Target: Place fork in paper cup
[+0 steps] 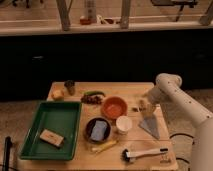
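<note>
A grey cloth lies slantwise on the right part of the wooden table. My gripper hangs just above the cloth's far end on the white arm that reaches in from the right. It looks open, with nothing in it. The white paper cup stands upright a short way left of the cloth, in front of the orange bowl.
A dark bowl with a blue item sits left of the cup, with a yellow stick in front of it. A white-handled brush lies near the front edge. A green tray fills the left side. A small dark cup and green vegetables are at the back.
</note>
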`<control>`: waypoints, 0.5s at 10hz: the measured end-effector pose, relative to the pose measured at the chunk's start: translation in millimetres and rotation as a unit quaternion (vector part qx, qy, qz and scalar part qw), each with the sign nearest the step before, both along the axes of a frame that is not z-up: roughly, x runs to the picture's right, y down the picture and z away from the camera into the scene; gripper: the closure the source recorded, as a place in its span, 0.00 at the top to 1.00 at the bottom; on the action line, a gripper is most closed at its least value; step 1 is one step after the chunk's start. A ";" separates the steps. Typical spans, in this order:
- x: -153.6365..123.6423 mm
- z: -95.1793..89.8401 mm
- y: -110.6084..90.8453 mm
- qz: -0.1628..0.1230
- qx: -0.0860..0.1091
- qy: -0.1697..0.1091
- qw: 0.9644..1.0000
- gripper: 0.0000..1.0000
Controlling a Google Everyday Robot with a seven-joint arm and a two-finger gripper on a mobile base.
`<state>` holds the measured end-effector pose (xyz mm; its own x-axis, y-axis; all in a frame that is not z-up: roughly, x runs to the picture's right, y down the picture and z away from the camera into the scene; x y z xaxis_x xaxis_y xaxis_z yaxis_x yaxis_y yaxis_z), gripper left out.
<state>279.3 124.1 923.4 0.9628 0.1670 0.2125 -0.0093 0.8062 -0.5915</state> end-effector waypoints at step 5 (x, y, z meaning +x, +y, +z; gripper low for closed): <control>-12.1 7.8 -5.2 0.004 -0.003 -0.014 1.000 0.75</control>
